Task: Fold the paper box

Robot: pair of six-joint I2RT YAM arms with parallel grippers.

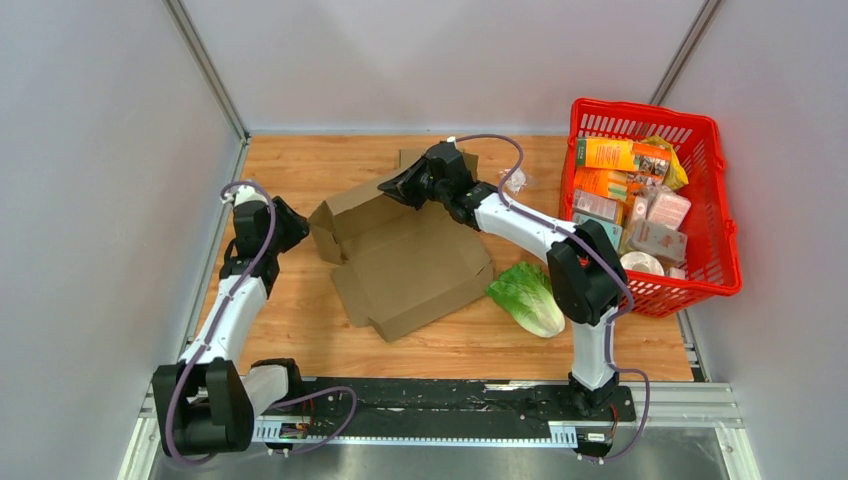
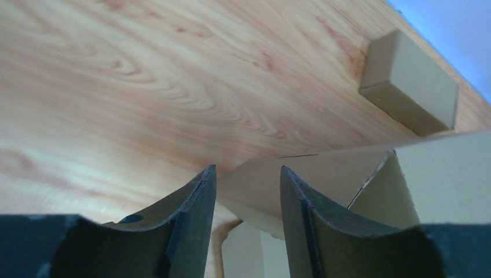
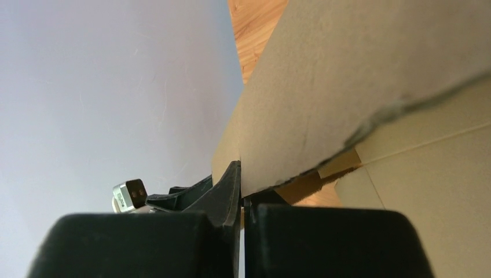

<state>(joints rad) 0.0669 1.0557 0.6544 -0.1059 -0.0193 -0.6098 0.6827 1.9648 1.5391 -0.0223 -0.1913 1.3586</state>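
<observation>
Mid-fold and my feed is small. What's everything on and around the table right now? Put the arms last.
paper box: one, brown, partly folded, table centre.
lettuce: one, green, right of the box, by the right arm.
basket: one, red, right side of the table.
packaged goods: several, orange, pink and white, inside the basket.
small pale object: one, whitish, between box and basket; too small to identify.
table: one, light wood.
left gripper: one, black, open, at the box's left wall.
right gripper: one, black, shut on a far flap of the box.

The table [image 1: 300, 170] bears a cardboard box [image 1: 415, 270], lettuce [image 1: 527, 297] and basket [image 1: 630, 123].
</observation>
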